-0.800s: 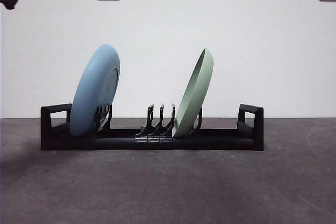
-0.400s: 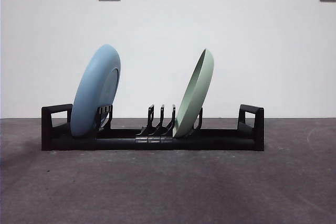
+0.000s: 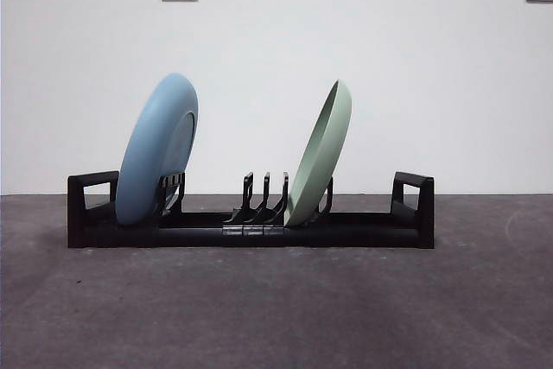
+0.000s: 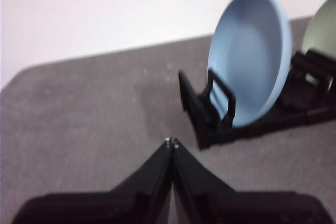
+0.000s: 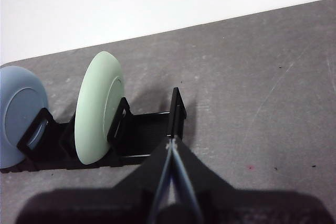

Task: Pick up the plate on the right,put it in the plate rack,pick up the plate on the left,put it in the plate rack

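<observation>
Plate rack (image 3: 251, 232) unchanged (both plates seated); left end effector (image 4: 171, 142), right end effector (image 5: 170, 142) clenched empty.

No legible text, label, brand, number or sign found on any item in any of the views.

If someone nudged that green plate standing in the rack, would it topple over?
Probably not easily: the green plate leans in a slot of the plate rack, a divider behind it. It looks stiff and smooth, so likely slippery. Pushed along the rack, it might rock.

Blue plate (image 4: 251, 56) upright in plate rack (image 4: 210, 114), end effector (image 4: 171, 142) closed.
</observation>
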